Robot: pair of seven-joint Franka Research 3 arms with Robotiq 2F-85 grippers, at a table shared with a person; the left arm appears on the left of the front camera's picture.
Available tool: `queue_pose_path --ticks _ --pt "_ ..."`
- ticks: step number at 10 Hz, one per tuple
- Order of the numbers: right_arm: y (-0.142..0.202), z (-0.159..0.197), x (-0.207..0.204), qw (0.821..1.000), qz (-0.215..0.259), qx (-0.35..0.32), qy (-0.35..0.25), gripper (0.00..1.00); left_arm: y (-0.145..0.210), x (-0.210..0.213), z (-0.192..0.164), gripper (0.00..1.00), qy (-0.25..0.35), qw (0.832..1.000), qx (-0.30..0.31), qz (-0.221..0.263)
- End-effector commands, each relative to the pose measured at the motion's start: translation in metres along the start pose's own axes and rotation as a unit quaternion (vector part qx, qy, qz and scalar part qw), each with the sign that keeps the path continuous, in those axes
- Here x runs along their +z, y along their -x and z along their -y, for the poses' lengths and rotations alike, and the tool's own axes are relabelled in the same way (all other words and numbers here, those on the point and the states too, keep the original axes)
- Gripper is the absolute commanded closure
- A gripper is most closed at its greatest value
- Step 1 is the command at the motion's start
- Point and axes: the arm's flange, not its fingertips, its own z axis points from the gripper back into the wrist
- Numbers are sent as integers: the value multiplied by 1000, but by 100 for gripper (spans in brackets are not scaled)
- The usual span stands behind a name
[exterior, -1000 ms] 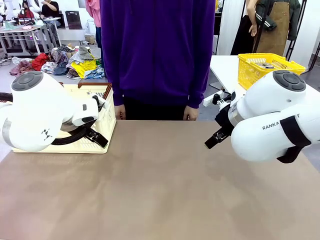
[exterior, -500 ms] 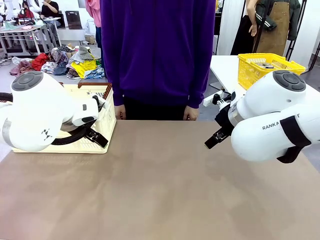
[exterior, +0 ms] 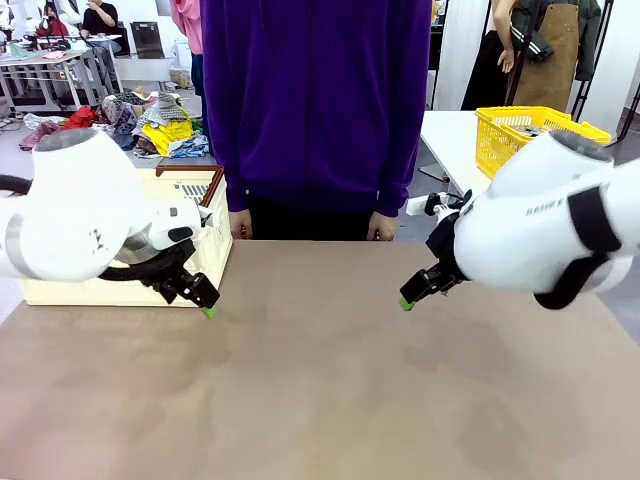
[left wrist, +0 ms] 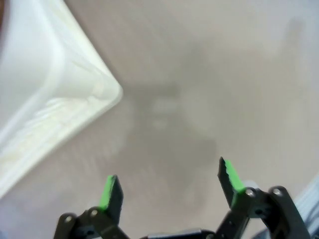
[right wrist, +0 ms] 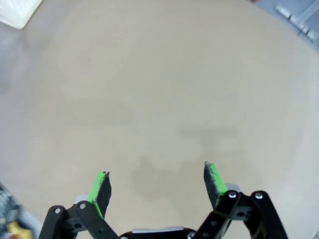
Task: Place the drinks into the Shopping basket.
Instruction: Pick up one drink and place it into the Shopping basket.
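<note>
Shopping basket (exterior: 216,250) sits far left on your table (exterior: 320,390), cream wall and brown rim, half hidden by the left arm. Left gripper (exterior: 207,306) is angled down at the tabletop just beside the basket's near right corner; fingers (left wrist: 110,191) are spread wide with bare table between them. The person in a purple top stands at the far edge, hands (exterior: 240,225) hanging. Right gripper (exterior: 406,300) is right of centre, tilted down-left, spread and empty. Lettering on the right arm (exterior: 545,207) is too blurred to read. Yellow basket (exterior: 530,135) is far right.
</note>
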Motion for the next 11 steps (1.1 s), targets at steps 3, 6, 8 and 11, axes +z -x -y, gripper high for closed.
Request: queue_pose_path --ticks 3,6,8,11 --pt "10 41 85 952 -6 -134 -277 0 16 101 -20 0 252 964 64 55" --pt "75 108 175 895 116 -243 -356 0 87 185 -108 0 353 901 111 227" --pt "140 165 216 844 201 -330 -373 0 153 195 -186 0 373 848 223 304" --pt "222 225 231 768 288 -424 -383 0 244 161 -266 0 393 753 372 373"
